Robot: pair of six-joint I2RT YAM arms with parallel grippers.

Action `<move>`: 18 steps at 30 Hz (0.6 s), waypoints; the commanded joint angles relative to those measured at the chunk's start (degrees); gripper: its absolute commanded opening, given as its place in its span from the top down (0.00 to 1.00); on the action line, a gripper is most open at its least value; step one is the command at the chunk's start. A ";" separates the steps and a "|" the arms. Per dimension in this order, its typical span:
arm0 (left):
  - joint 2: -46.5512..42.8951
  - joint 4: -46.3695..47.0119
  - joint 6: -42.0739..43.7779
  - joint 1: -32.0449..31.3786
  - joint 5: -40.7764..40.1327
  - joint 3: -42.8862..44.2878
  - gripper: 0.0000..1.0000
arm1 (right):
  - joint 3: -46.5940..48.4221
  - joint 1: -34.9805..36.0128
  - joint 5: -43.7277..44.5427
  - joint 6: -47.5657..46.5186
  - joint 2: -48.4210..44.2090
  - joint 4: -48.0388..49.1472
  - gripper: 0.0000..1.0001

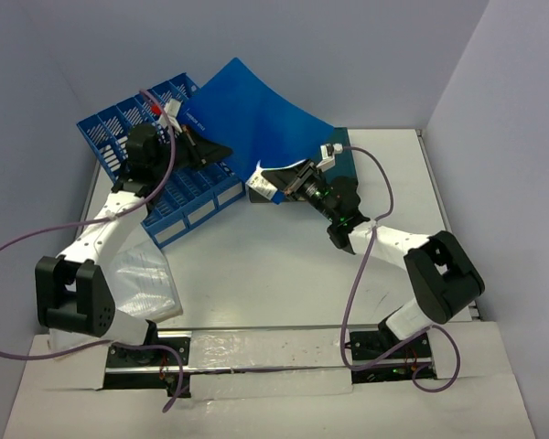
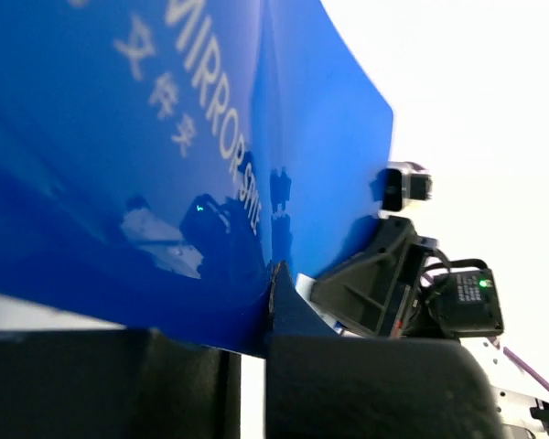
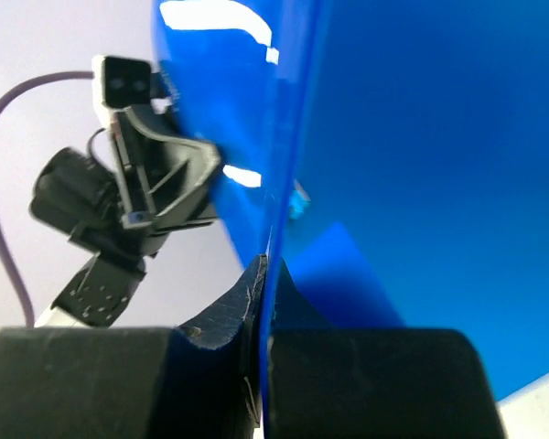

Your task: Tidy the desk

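A glossy blue folder (image 1: 256,110) with white lettering stands bent and lifted over the back of the white desk (image 1: 274,265). My left gripper (image 1: 221,149) pinches its left lower edge, beside the blue rack. In the left wrist view the folder (image 2: 165,137) runs down between the dark fingers of that gripper (image 2: 267,283). My right gripper (image 1: 261,180) is shut on the folder's lower edge near the middle. The right wrist view has the thin blue sheet (image 3: 421,183) squeezed between the two pads of the right gripper (image 3: 267,270). The two grippers face each other, a short way apart.
A blue slotted file rack (image 1: 119,128) lies tilted at the back left, under the left arm. A translucent white sheet (image 1: 142,283) lies beside the left arm's base. A darker blue piece (image 1: 352,169) sits under the folder's right corner. Grey walls close the back and sides.
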 commanded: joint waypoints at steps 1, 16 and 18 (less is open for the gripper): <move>-3.82 4.11 9.77 0.31 -2.06 -2.04 1.00 | 2.52 2.02 -8.76 -2.09 -0.34 -0.60 1.00; -14.98 0.94 22.72 0.22 -15.32 -10.05 1.00 | 5.43 3.51 24.31 -35.59 -19.91 -48.80 0.29; -15.21 0.67 22.02 0.22 -15.09 -9.66 1.00 | 4.71 5.54 29.48 -38.66 -23.20 -49.49 0.29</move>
